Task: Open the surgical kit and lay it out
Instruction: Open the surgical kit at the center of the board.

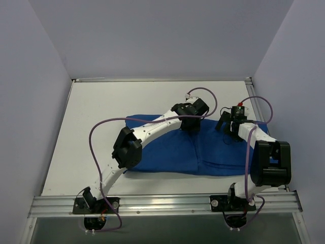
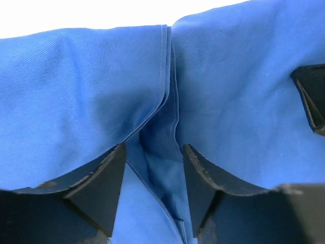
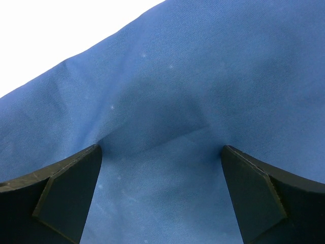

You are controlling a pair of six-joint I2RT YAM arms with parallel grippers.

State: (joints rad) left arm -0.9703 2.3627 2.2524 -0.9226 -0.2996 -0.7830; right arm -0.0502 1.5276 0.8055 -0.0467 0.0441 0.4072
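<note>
The blue cloth wrap point(image 1: 167, 150) is lying folded shut on the white desk point(image 1: 101, 112), stretching from the middle toward the right side, and whatever is inside is staying hidden. Two flaps are meeting at a hemmed seam running down its centre. The left hand point(image 2: 154, 150) is reaching down at the far edge of the wrap, its dark fingers point(image 2: 101, 178) standing apart and straddling that seam, with the layered hems passing between them but not being pinched, so it is released. The right hand point(image 3: 161, 148) is hanging over the right flap near its far corner, spread wide and grasping nothing, with smooth cloth sagging slightly between its fingers point(image 3: 71, 183).
</note>
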